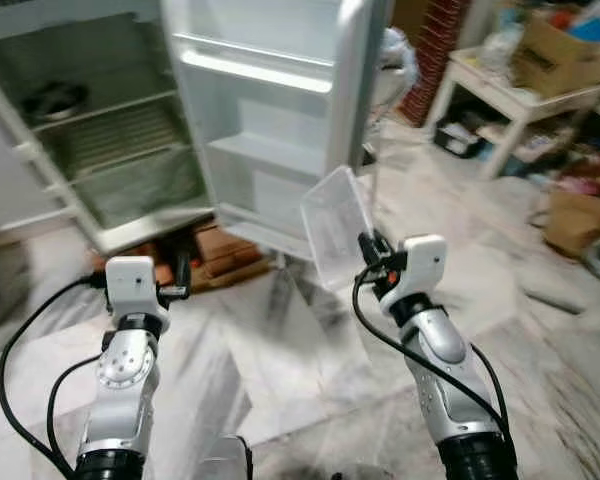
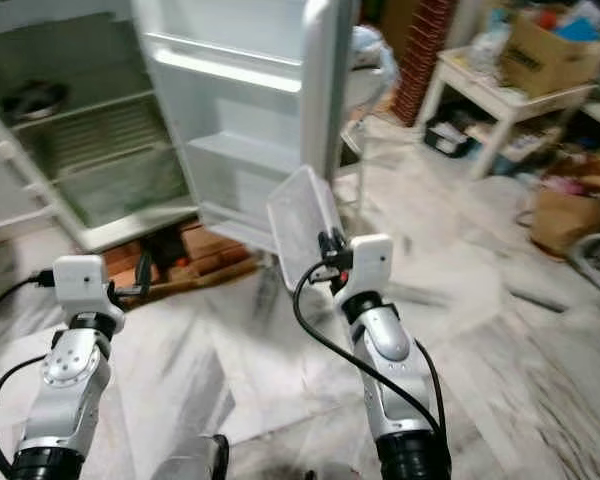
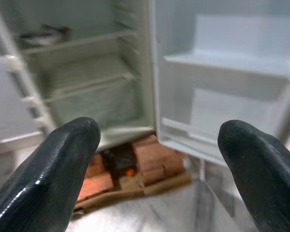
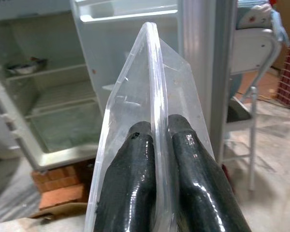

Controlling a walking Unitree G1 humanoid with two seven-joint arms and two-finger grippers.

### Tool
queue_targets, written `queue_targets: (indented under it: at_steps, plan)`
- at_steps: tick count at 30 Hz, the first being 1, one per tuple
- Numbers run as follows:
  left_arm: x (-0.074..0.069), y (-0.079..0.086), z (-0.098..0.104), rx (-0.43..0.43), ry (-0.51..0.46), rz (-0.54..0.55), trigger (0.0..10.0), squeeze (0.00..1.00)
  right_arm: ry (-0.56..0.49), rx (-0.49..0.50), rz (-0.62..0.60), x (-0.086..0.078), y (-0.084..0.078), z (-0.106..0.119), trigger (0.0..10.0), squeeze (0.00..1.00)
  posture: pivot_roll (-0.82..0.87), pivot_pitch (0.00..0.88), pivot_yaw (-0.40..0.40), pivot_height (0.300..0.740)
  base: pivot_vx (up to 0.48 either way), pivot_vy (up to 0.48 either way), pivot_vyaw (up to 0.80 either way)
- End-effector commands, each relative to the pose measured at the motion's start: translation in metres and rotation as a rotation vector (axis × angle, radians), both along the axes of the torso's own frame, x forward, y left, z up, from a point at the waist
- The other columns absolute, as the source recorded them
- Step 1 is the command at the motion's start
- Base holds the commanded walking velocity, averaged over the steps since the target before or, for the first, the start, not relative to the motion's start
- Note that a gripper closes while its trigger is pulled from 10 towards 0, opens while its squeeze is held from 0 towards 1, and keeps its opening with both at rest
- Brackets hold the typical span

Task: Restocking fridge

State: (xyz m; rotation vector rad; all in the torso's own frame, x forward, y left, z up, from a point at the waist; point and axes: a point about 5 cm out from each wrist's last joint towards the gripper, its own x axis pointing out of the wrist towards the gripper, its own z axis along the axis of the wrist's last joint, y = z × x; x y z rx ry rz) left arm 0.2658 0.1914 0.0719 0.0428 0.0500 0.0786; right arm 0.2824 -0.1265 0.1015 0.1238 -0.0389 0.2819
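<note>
Judging by how things lie, the restocking is at an early stage: the fridge (image 1: 110,140) stands far left with its door (image 1: 280,110) swung wide, and its wire shelves look nearly bare, apart from a dark bowl-like thing (image 1: 55,100) on the upper shelf, too blurred to name. The door's own racks appear empty as well. The right pincer (image 4: 157,140) is clenched on the edge of a clear plastic container (image 1: 337,225), one finger on each side of its thin wall, holding it upright and out in front of the robot, near the lower edge of the door but well apart from any shelf. Whether anything lies in the container I cannot tell; it looks see-through and empty. The left pincer (image 3: 157,169) is released, its fingers spread wide and grasping nothing, pointing toward the fridge's lower compartment and the bricks (image 3: 150,159) on which the fridge rests. What is left, I judge, is the approach across the marble floor (image 1: 280,380) and setting the container on a shelf. Far right, a white counter (image 1: 520,100) carries a cardboard box (image 1: 565,50) of mixed goods, with more clutter beneath and beside it.
</note>
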Motion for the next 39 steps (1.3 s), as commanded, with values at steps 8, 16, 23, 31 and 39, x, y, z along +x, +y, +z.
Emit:
queue_targets:
  at_steps: [8,16,23,31,39]
  plan:
    - [-0.002,0.007,-0.007,0.008,0.038,-0.006,10.0,0.0,0.049,0.018,-0.062,0.002,-0.014,-0.006,10.0,0.0,0.06,0.076,-0.044,0.74,0.0,0.466,0.0]
    - [0.002,0.003,-0.001,0.015,0.01,-0.014,10.0,0.0,0.057,-0.053,-0.143,0.007,-0.021,-0.008,10.0,0.0,0.06,0.071,-0.043,0.74,0.0,0.48,0.0]
    - [0.001,0.003,-0.002,0.014,0.011,-0.015,10.0,0.0,0.083,-0.041,-0.144,0.009,-0.022,-0.013,10.0,0.0,0.06,0.078,-0.042,0.74,0.0,0.48,0.0]
    - [0.002,0.001,-0.001,0.017,0.01,-0.026,10.0,0.0,0.065,-0.025,-0.072,0.004,-0.014,-0.012,10.0,0.0,0.06,0.08,-0.044,0.74,0.0,0.395,0.0]
    - [0.0,0.001,-0.001,0.005,0.004,-0.05,10.0,0.0,0.051,-0.031,-0.064,0.006,-0.014,-0.01,10.0,0.0,0.06,0.074,-0.051,0.74,0.0,0.0,0.72]
